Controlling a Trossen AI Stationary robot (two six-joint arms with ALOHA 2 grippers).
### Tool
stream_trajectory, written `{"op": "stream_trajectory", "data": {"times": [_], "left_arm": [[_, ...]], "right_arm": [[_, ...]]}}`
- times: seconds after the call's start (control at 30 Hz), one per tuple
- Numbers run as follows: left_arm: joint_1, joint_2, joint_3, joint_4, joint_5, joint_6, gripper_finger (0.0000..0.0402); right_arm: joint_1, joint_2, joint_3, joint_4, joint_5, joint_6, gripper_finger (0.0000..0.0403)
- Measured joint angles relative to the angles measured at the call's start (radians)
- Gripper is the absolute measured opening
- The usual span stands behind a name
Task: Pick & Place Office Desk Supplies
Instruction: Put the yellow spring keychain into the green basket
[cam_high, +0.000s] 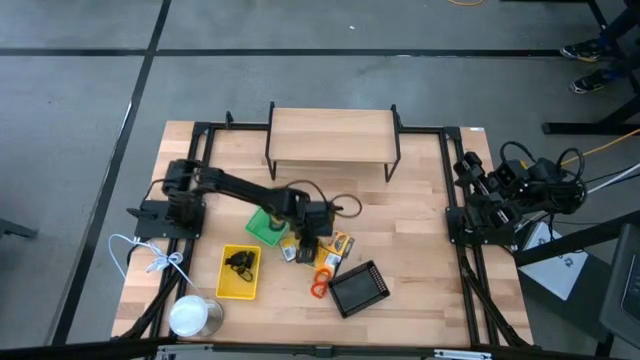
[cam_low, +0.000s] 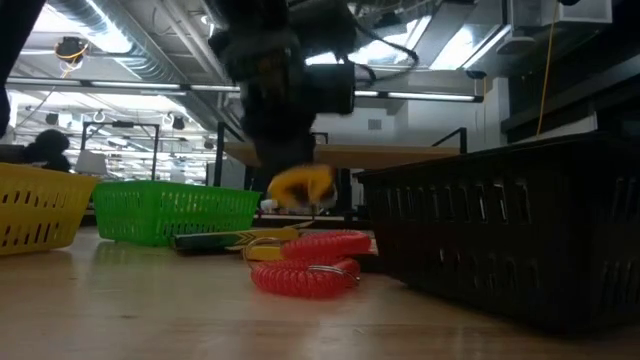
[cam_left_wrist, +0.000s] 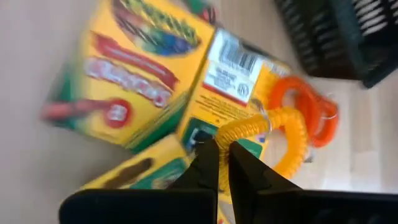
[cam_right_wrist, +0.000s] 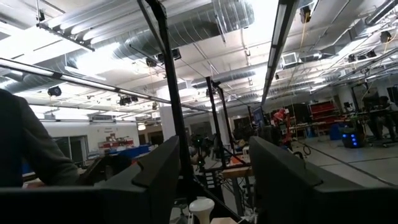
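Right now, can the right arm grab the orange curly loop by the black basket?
Probably not. The right gripper is parked at the table's far right edge, fingers open, aimed at the room. The orange loop lies mid-table beside the black mesh tray, where the left gripper already works.

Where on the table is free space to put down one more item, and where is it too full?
Free: the bare wood between the black mesh tray and the parked right tool, and the strip in front of the wooden shelf. Crowded: around the left tool, shut on a yellow loop, with printed boxes, the orange loop, green tray and yellow tray close together.
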Motion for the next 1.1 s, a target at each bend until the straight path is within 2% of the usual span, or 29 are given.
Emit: {"op": "stream_trajectory", "data": {"times": [0.3, 0.57, 0.73, 0.87, 1.1], "left_arm": [[0.088, -0.201, 0.002, -0.043, 0.039, 0.004, 0.0009], [0.149, -0.257, -0.011, -0.401, -0.069, 0.170, 0.0009], [0.184, -0.275, -0.116, -0.341, 0.005, 0.199, 0.0009], [0.210, -0.329, -0.208, -0.260, 0.007, 0.166, 0.0006], [0.254, -0.462, -0.334, -0.241, -0.010, 0.155, 0.0006]], "right_arm": [[0.000, 0.000, 0.000, 0.000, 0.029, -0.029, 0.0197], [0.000, 0.000, 0.000, -0.002, 0.065, -0.029, 0.0197], [0.000, 0.000, 0.000, -0.001, 0.082, -0.028, 0.0197], [0.000, 0.000, 0.000, -0.001, 0.088, -0.025, 0.0197], [0.000, 0.000, 0.000, -0.002, 0.136, -0.029, 0.0197]]}}
